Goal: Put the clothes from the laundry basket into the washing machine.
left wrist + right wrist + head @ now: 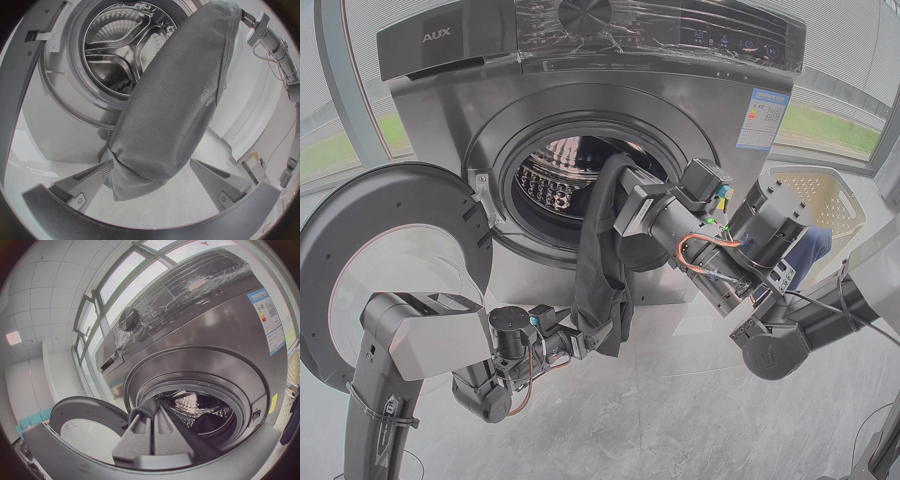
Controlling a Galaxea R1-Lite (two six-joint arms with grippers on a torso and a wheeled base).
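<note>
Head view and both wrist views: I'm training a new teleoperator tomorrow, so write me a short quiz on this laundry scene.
1. Which gripper is clamped on the dark garment? A) left B) right C) neither
2. True or false: the door of the washing machine stands open.
3. What colour is the cloth at the laundry basket?

Key
1. B. The right gripper is shut on it, while the left gripper is open, with its fingers either side of the garment's lower end.
2. True.
3. Blue.
</note>
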